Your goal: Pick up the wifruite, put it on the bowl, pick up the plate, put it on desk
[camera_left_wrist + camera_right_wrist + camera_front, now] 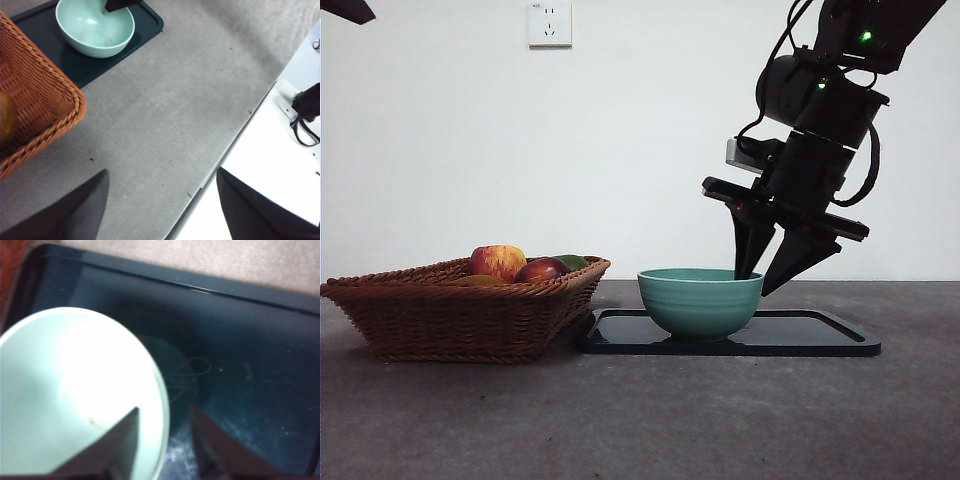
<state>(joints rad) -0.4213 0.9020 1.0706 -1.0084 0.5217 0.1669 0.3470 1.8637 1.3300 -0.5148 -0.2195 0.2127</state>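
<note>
Wifruite cannot be told for certain, operator: you see only a dull yellow-brown fruit (480,281) low in the wicker basket (460,320), and it may be that one. Nearest you lies the bare grey desk (640,420). On it, at 9 o'clock from the bowl (700,300), the basket also holds a red-and-yellow apple (498,262) and a dark red fruit (541,269). The teal bowl stands on the black plate (820,335), just beside the basket, and your left wrist view shows it empty. Your right gripper (757,283) comes down from 1 o'clock to the bowl's 3 o'clock rim, one jaw inside and one outside, narrowly parted and not pinching. Your left gripper (162,172) hangs over the desk's edge, jaws wide, holding nothing. Farthest, a wall socket (549,22) sits at 11 o'clock.
</note>
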